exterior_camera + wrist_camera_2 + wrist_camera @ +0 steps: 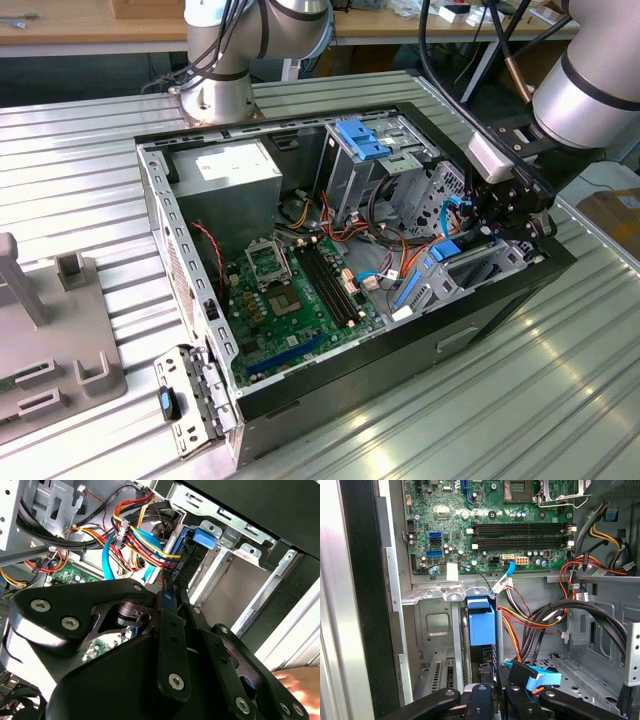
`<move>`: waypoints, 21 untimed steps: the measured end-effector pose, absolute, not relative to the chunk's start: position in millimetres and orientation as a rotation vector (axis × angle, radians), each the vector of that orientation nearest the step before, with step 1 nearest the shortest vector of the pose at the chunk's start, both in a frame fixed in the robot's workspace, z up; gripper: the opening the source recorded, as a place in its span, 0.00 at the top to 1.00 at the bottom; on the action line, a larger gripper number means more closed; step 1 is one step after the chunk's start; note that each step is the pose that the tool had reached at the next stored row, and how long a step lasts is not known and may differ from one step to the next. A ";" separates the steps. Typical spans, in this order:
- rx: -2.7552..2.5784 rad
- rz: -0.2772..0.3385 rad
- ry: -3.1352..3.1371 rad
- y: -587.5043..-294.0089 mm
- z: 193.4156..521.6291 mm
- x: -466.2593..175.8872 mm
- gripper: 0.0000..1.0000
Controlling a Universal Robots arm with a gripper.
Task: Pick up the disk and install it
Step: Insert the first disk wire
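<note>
**Tool at disk in drive bay, grip unclear**

Ext. view: open PC case lies on its side on ribbed metal bench, taking up the middle of the frame. The arm comes in from the upper corner on the exterior view's right & reaches down into the case. The tool sits at the case's edge on the exterior view's right, over the drive cage.

The disk is in that cage, just beside & below the tool. Its blue rail & end tab show against the grey metal. In the first wrist view the disk stands on edge in a bay slot w/ the blue tab facing the camera, and the tool is right at its near end. In the second wrist view the disk is seen edge-on, w/ the blue rail running down to the tool, which looks to be touching it.

Tool state: can't tell whether it's clenched on the disk or released. The contact spot is hidden by the tool's own body in both wrist views.

Other bits:
- Green mobo lies on the case floor, center-left of the ext. frame.
- Grey PSU box w/ white label sits above it.
- Light-blue latch is at upper center, well apart from the disk.
- Red/yellow/orange cable bundle hangs near the disk.
</note>
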State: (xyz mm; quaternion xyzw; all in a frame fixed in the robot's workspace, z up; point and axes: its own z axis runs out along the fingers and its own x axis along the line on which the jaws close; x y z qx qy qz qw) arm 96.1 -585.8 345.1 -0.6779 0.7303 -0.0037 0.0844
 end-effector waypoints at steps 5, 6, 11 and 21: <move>-2.027 -0.001 2.185 -585.8 345.2 96.0 0.84; -2.027 0.000 2.185 -585.8 345.1 96.0 0.84; -2.026 0.004 2.191 -585.7 345.8 96.2 0.84; -2.013 0.007 2.212 -585.5 346.9 100.1 0.84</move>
